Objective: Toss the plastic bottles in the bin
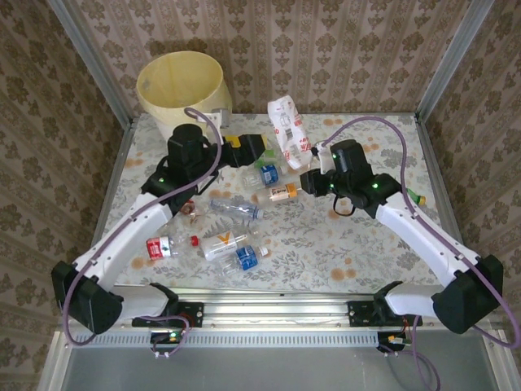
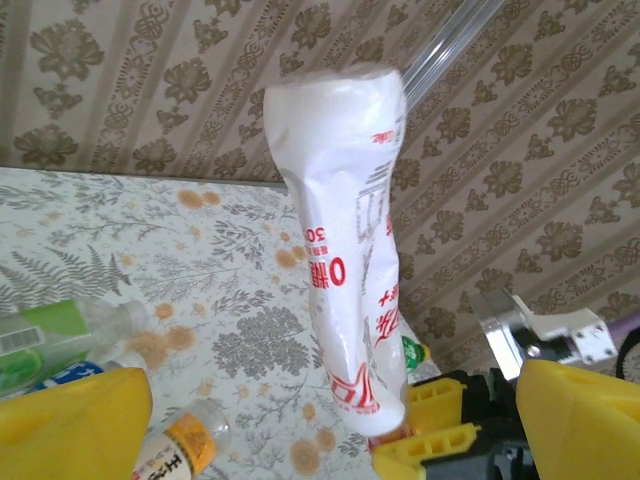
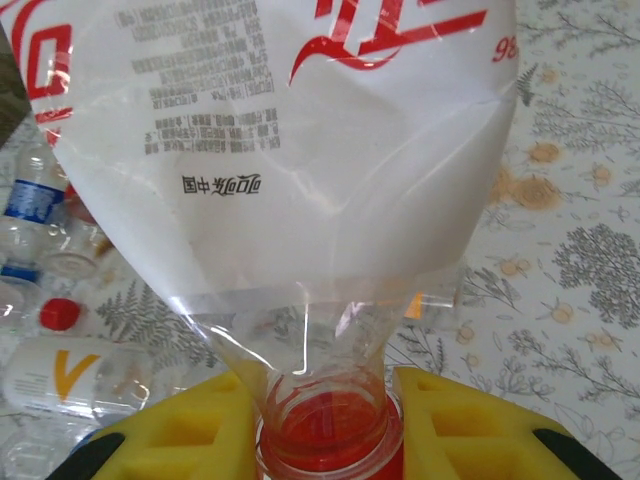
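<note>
Closest in, loose bottles point(image 1: 224, 242) lie scattered on their sides across the left and middle of the patterned counter point(image 1: 342, 252), mostly clear, with red, orange and blue labels. Just beyond them the right tool point(image 3: 325, 440) is clamped on the neck of a white-labelled bottle point(image 3: 300, 150), held upright above the counter with its red cap down between the yellow fingers. This bottle is crumpled and thin, its body dented and leaning. The left tool point(image 1: 251, 148) hovers just beside it with jaws wide apart, holding nothing. Farthest off, the bin point(image 1: 163, 110) stands on the counter's far left corner. The likely risk is a fumbled handover: if the right tool lets go before the left closes, or the left squeezes the soft body, the bottle could slip back among the others.
</note>
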Available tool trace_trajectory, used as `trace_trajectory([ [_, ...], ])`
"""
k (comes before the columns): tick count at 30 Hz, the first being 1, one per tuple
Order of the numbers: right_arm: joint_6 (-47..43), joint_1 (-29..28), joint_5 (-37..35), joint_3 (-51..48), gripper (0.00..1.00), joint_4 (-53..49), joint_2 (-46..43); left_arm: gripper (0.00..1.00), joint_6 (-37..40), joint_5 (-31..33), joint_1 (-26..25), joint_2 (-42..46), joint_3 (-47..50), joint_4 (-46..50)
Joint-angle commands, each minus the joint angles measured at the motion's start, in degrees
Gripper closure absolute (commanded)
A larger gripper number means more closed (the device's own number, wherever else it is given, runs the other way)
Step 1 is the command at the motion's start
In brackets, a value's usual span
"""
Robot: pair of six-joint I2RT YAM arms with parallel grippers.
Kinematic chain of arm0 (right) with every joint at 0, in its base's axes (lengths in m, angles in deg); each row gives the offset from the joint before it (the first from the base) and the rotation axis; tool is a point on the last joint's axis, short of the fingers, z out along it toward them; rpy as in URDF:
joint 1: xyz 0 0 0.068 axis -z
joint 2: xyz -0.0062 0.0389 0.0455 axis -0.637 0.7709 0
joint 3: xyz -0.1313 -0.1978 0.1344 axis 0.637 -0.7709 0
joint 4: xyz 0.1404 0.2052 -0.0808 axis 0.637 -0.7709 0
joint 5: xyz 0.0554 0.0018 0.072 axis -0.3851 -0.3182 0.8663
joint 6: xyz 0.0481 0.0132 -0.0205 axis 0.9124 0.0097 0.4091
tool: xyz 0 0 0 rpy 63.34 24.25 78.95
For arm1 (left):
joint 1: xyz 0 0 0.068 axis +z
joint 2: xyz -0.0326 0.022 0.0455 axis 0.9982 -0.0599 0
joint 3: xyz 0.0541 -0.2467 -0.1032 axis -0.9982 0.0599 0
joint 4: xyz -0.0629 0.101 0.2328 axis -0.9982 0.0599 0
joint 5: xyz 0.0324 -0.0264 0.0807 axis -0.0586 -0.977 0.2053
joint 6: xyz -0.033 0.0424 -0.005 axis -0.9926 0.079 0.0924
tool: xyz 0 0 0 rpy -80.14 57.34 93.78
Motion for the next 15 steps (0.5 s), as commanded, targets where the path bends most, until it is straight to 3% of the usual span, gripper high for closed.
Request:
trace_trajectory([
  [1, 0.4, -1.4, 3.2, -1.2, 0.75, 2.1, -1.2, 0.08, -2.6, -3.0, -1.3, -2.0, -0.3, -7.1],
  [15, -0.7, -4.9, 7.5, -3.6, 0.75, 3.6, -3.8, 0.20, -2.4, -3.7, -2.5, -7.7, -1.5, -7.9],
])
